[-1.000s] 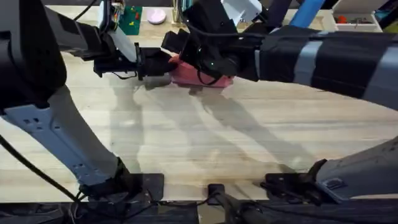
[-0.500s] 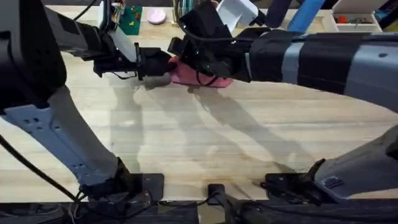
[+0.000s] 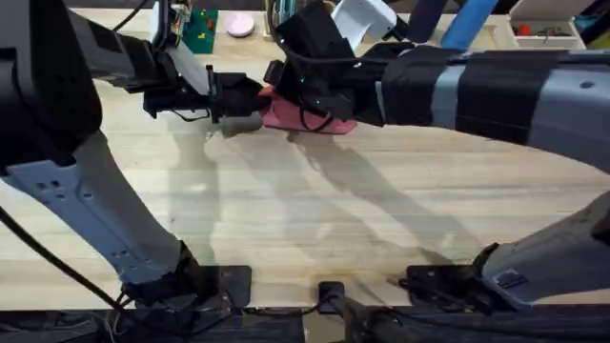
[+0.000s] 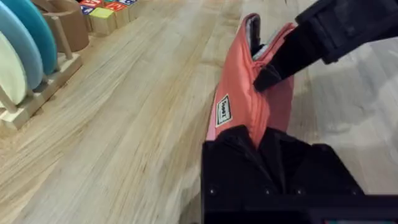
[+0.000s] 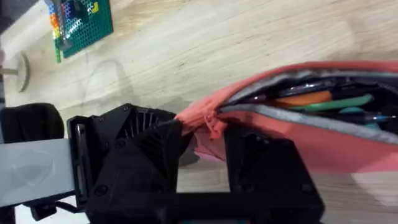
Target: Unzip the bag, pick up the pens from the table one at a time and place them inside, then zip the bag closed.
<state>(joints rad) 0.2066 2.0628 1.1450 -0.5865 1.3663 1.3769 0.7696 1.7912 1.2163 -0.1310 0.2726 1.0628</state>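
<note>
The salmon-pink bag (image 3: 315,116) lies on the table (image 3: 315,219) at the far middle. My left gripper (image 3: 250,103) is shut on the bag's left end, seen close up in the left wrist view (image 4: 261,140). My right gripper (image 3: 283,90) reaches in from the right, just beside the left one, and is closing on the zipper pull (image 5: 214,121). To one side of the pull the bag's mouth gapes open. Inside lie an orange pen (image 5: 305,98), a dark pen (image 5: 311,87) and green pens (image 5: 348,102).
A green peg board (image 3: 200,29) and a pink disc (image 3: 239,26) sit at the table's far edge behind the left gripper. A wooden rack with coloured plates (image 4: 25,56), a wooden cup (image 4: 65,25) and toy blocks (image 4: 102,15) stand beside the bag.
My right gripper has gone from wide open to partly closed. The left gripper and the bag have stayed put.
</note>
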